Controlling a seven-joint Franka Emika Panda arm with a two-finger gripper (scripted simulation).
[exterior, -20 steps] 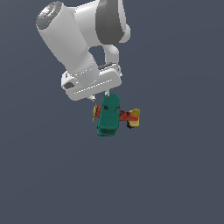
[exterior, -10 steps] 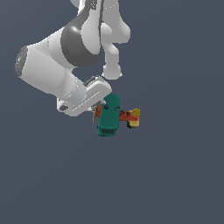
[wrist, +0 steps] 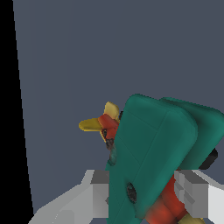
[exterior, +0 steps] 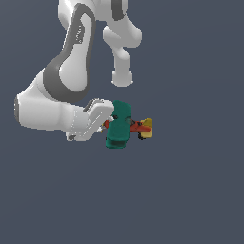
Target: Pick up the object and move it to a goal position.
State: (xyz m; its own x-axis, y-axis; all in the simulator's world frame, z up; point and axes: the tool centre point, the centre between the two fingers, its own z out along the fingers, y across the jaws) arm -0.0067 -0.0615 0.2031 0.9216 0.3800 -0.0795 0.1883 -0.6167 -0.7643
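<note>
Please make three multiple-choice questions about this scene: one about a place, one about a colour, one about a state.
1. In the exterior view, on which side of the plane is the gripper?
A. the view's left
B. the view's right
C. below it

2. What colour are the wings?
A. yellow
B. teal-green
C. white

3. How do the fingers stand?
A. far from the plane
B. one on each side of the plane
C. both on one side

Answers: 1 A, the white hand meets the plane from the view's left. 2 B, both views show teal-green wings. 3 B, the wrist view shows a finger on each side.
</note>
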